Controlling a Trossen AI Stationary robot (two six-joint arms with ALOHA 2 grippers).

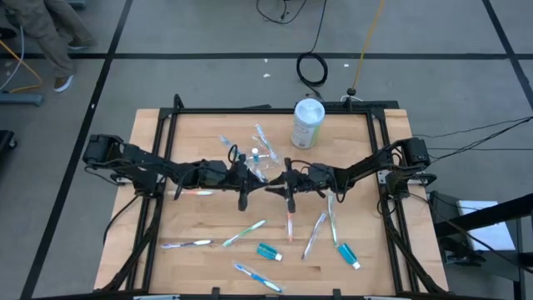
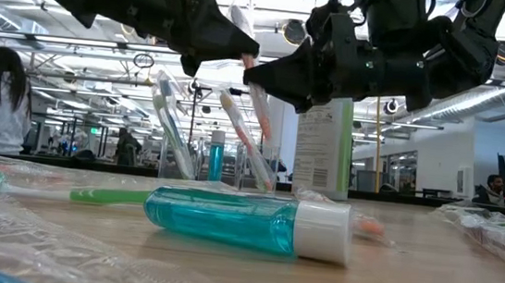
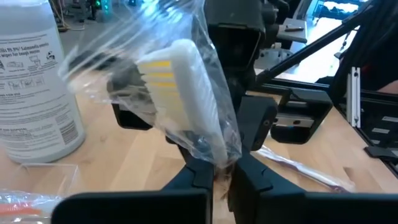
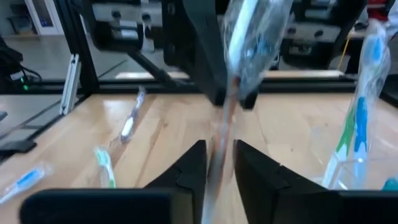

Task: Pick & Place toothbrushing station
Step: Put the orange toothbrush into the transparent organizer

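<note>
- A wrapped brush [image 3: 180,93] sits in the middle of the table, lifted off the wood, with both arms meeting on it; I judge this a handover or a re-grip so it can go bristle-up into the cup [image 1: 256,165].
- The left gripper [image 3: 222,177] is pinched shut on it, just below the white head with its yellow bristles; the crinkled clear film bunches around the head.
- The right gripper [image 4: 219,163] has its fingers narrowly parted with the thin pink handle running between them; whether they actually clamp it I cannot tell.
- The cup is small, clear and thin-walled, just behind the grippers, already holding a few brushes [image 2: 170,124] that lean outward against its rim.
- Loose brushes [image 1: 243,232] lie scattered flat on the near half of the table, slim pastel sticks in glossy sleeves, awkward to pinch.
- Two tubes [image 1: 267,252] lie among them, translucent blue with white caps, smooth and rounded, likely to roll.
- A canister [image 1: 307,124], tall, white and green, stands upright behind the cup.
- The table [image 1: 191,142] is pale matt wood in a black frame.
</note>
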